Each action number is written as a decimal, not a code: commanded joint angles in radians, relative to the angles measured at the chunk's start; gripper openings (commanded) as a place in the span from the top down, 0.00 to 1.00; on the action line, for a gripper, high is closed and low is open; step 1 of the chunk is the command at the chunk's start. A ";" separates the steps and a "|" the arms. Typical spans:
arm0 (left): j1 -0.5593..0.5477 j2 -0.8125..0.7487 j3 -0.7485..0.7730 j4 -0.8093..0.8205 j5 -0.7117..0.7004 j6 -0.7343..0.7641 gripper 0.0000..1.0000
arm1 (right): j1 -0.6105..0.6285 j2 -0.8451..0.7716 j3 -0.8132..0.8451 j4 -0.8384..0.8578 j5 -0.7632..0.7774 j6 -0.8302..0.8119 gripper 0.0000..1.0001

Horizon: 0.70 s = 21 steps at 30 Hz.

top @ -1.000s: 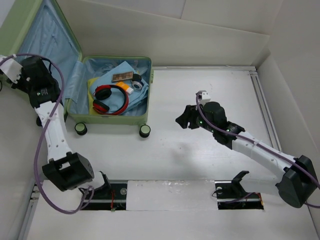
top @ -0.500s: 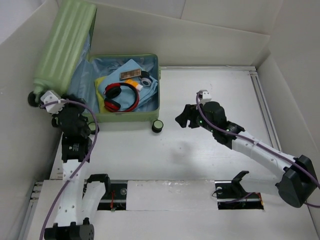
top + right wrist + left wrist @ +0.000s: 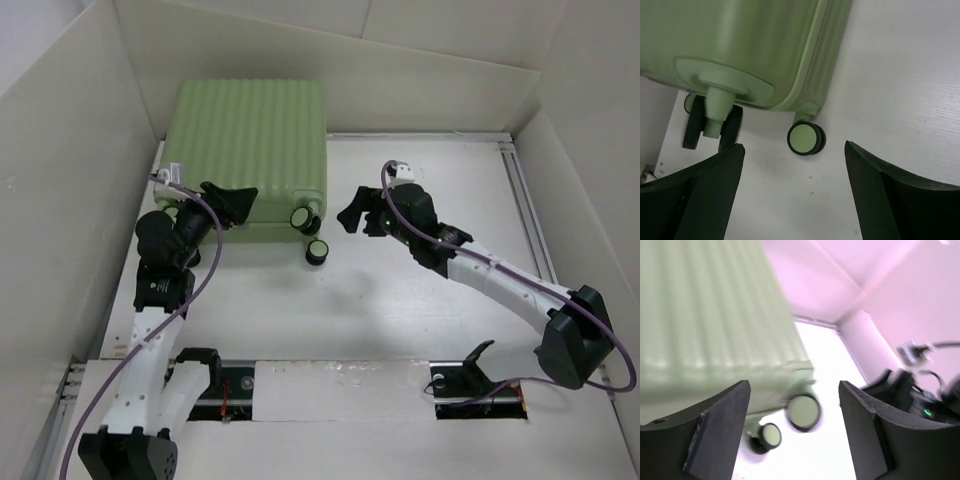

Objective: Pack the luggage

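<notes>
Change: the lid of the suitcase (image 3: pixel 248 140), half raised a moment ago, now lies shut, hiding the things packed inside; the left arm has shifted toward its near side.
Left arm: rises from its base at the near left corner along the table's (image 3: pixel 420 300) left side, then bends at the wrist so the gripper points right, a purple cable looping beside it.
Left gripper (image 3: pixel 232 203): its two fingers are spread apart with nothing between them, at the suitcase's near edge; contact cannot be told. The left wrist view looks between them (image 3: pixel 794 390) at the ribbed shell and two wheels.
Suitcase: closed, lying flat with its ribbed shell up, at the far left of the table against the back wall.
Wheels: one (image 3: pixel 300 217) sits at the near right corner, another (image 3: pixel 317 251) just in front of it, on the table.
Right gripper (image 3: pixel 355 215): fingers apart and empty, near the wheels and aimed at them, not touching. In the right wrist view (image 3: pixel 792 150) a single wheel (image 3: pixel 805 139) shows between the fingers.
Right arm: stretches from the near right diagonally toward the suitcase, well above the table.
</notes>
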 commanded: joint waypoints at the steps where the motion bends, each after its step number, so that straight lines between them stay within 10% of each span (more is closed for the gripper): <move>1: 0.001 -0.105 0.025 0.030 0.143 0.002 0.30 | 0.011 -0.022 0.051 0.025 0.103 0.061 0.12; 7: 0.001 -0.222 0.018 -0.186 -0.364 -0.096 0.30 | 0.038 0.050 0.079 0.025 0.051 0.070 0.04; 21: 0.001 -0.216 0.007 -0.169 -0.397 -0.117 0.27 | 0.193 0.261 0.276 0.067 0.079 -0.022 0.00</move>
